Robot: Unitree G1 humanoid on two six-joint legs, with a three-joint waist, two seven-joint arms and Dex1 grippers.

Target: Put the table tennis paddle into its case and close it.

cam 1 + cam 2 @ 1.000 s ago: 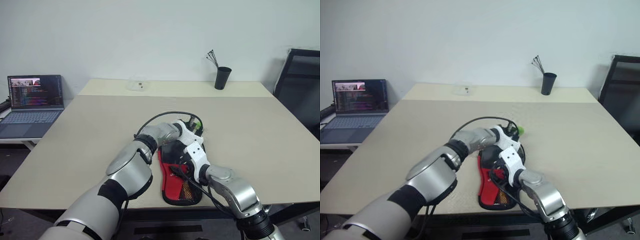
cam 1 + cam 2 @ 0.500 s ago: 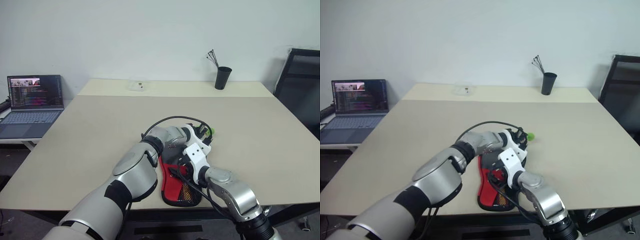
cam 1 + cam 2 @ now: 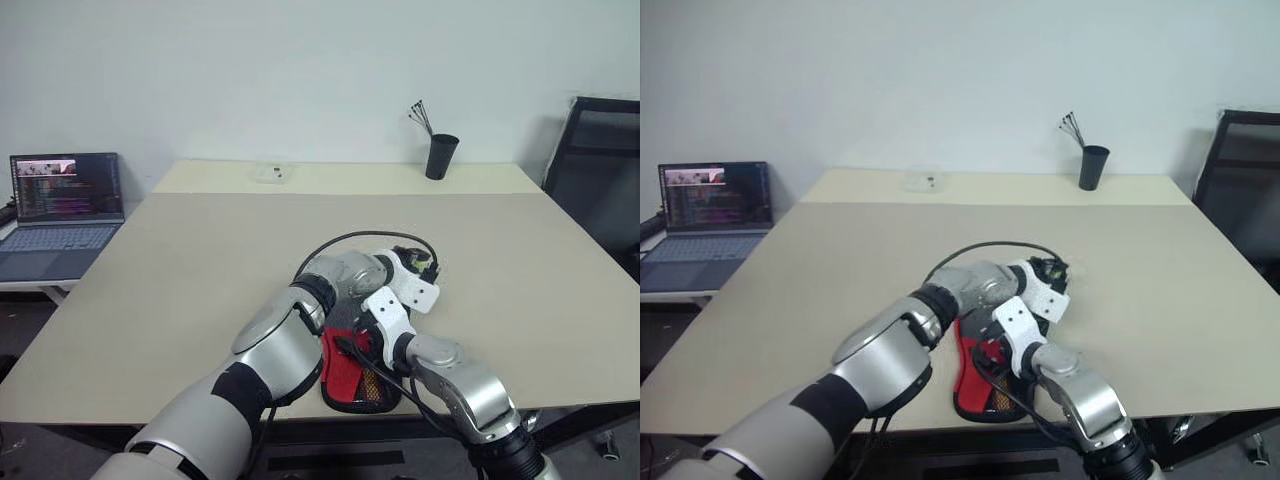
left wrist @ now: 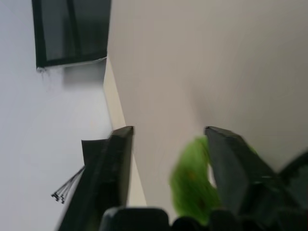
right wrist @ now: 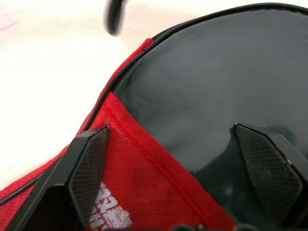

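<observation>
The case [image 3: 345, 368], black fabric with a red lower part and a mesh pocket, lies flat near the table's front edge. My right gripper [image 5: 180, 163] hovers open just above it, its fingers [image 5: 91, 166] spread over the black top and the red fabric with the white logo. My left arm reaches across over the case to the right. Its left gripper [image 4: 168, 159] is open at the case's far end, with a small green object [image 4: 190, 180] between its fingers, close against one of them. The table tennis paddle is hidden.
A black cable [image 3: 350, 238] loops over the left wrist. At the table's far edge stand a black cup with sticks [image 3: 436, 156] and a small clear object [image 3: 272, 173]. A laptop [image 3: 60, 200] sits on a side table at left, a black chair [image 3: 595, 170] at right.
My left gripper has swept to the right along the case's far end, and the green object has moved right with it. The right gripper has stayed over the case.
</observation>
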